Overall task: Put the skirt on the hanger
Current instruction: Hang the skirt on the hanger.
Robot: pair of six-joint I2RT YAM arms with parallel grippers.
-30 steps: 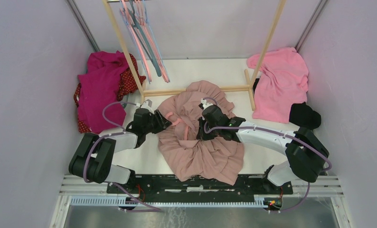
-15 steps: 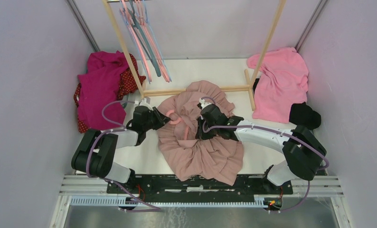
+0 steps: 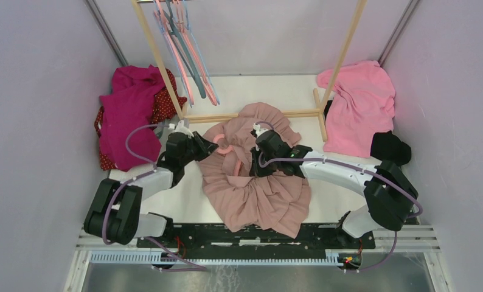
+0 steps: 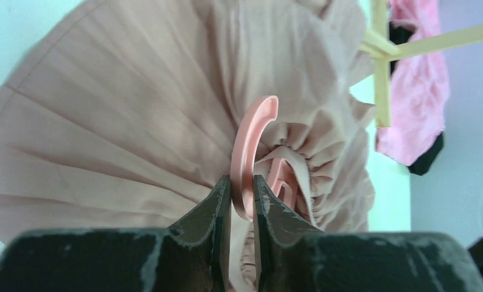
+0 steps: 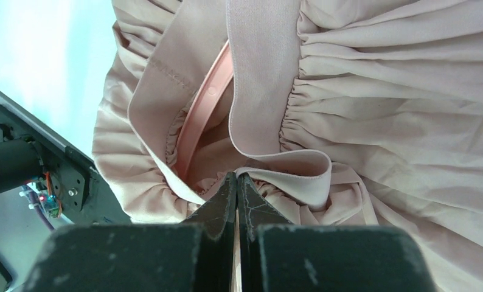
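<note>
A dusty-pink pleated skirt (image 3: 260, 194) is spread in a crumpled heap at the middle of the white table (image 3: 257, 91). Its pleats are fanned toward the near edge, and its gathered elastic waistband (image 5: 260, 67) is folded open on top. A pale pink plastic hanger (image 4: 246, 152) is lodged inside the waistband. Its bar is seen running under the band, while its curved hook is raised clear of the fabric toward the left.
</note>
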